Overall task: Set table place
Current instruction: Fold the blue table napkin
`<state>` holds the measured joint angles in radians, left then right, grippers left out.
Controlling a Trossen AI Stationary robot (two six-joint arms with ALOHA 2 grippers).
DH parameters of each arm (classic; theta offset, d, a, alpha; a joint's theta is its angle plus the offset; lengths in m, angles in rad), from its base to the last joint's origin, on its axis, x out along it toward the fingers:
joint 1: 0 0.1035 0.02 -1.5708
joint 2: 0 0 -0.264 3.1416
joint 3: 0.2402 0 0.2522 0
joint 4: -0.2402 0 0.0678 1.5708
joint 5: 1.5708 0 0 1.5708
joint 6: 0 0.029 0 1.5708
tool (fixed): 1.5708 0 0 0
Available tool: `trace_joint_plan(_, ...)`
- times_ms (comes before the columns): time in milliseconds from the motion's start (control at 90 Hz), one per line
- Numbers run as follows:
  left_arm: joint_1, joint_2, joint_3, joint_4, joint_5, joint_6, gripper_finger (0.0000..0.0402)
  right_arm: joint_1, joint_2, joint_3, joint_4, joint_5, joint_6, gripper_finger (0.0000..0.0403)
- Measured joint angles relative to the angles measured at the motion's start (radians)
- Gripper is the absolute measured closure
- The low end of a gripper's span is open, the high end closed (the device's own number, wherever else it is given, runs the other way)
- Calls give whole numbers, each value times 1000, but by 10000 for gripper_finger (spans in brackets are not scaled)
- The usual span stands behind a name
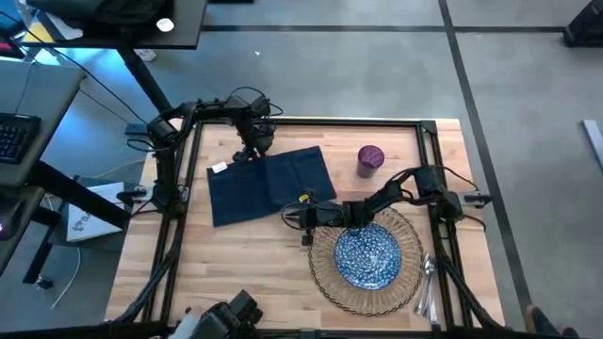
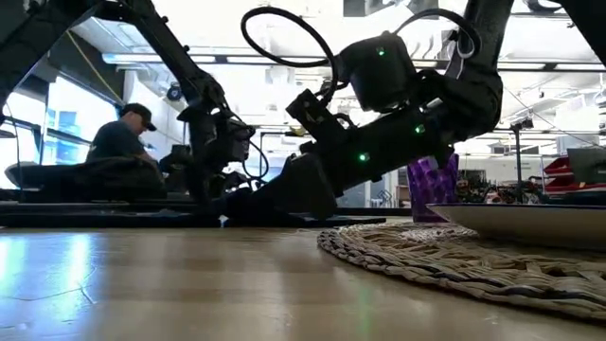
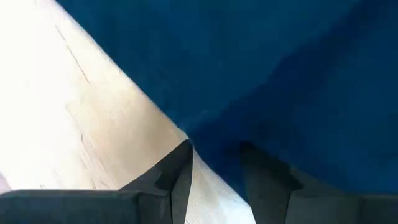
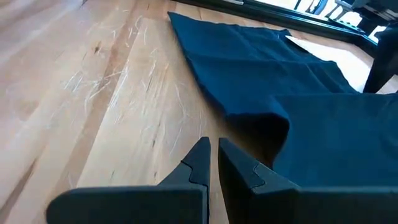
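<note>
The right gripper (image 4: 214, 163) is sitting low over the table (image 1: 254, 264) with its fingers nearly together, holding nothing, just beside the near edge of the dark navy napkin (image 1: 268, 184). The left gripper (image 3: 214, 168) is reaching down at the napkin's far edge, fingers apart and straddling the hem. The napkin is lying flat, its long axis running left to right, slightly tilted. To its right, the speckled plate (image 1: 366, 254) is resting on the wicker mat (image 1: 411, 247), cutlery (image 1: 426, 278) beside it, purple cup (image 1: 369, 158) beyond.
</note>
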<state>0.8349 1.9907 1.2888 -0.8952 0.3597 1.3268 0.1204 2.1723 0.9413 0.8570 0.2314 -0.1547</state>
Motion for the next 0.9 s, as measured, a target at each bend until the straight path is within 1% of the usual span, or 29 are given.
trace_joint_plan(167,-7,0,0,0,30,-16,289,0,0,0,0,0,5,403)
trace_joint_plan(278,-11,0,0,-1,81,-33,289,0,0,0,0,0,16,403)
trace_joint_plan(533,-24,23,0,-51,77,-38,289,0,0,0,-3,0,16,403)
trace_joint_plan(644,-40,23,0,-55,89,-94,289,0,0,0,-3,0,15,403)
trace_joint_plan(722,-50,23,0,-58,131,-119,289,1,0,0,-3,2,3,403)
trace_joint_plan(800,-62,23,0,-59,159,-120,289,9,0,0,-4,32,-20,403)
trace_joint_plan(900,-73,23,0,-58,139,-120,289,29,0,0,-21,112,-78,403)
